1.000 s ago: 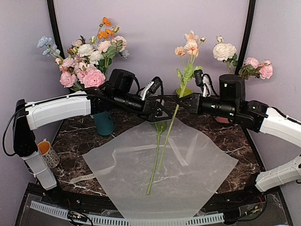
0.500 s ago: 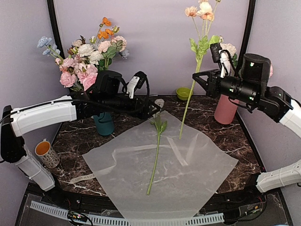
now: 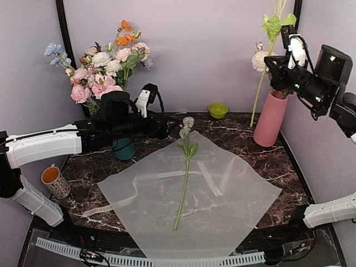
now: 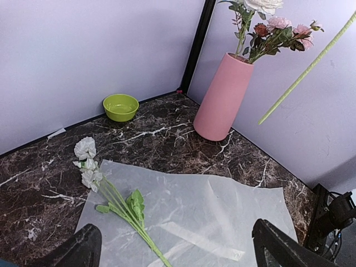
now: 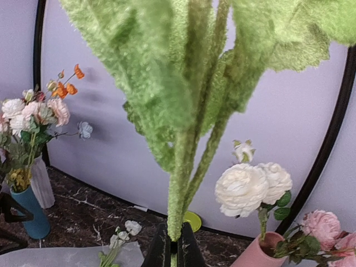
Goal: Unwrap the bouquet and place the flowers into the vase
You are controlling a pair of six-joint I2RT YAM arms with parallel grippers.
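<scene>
**Stem lifted high beside the pink vase**

A second before, both my arms were well above the far edge of the paper [image 3: 222, 200], and my right claw [image 5: 172, 247] held a flower stem [image 3: 260, 83] whose foot rested on the sheet. Since then my right arm had risen to the upper right corner. The stem went up with it, and its blooms had passed out of the top of the overhead view. My right claw was clamped shut on that stem just below its fuzzy green leaves. The stem's lower end hung in the air just beside the vase [image 3: 271, 119], below the mouth and not inside it.

My left arm had drawn back to the left. My left claw [image 4: 178, 247] stood wide open and held nothing, well above the surface [image 3: 83, 161].

The pink vase stood upright at the back right of the surface and held a white bloom [image 3: 258, 58] and some pink ones. One thin green stem [image 3: 184, 183] with small white blooms lay where it had been, along the middle of the spread translucent paper, its head towards the green bowl [image 3: 218, 109]. That head had been hidden under my left claw a second before and was now in plain sight.
</scene>
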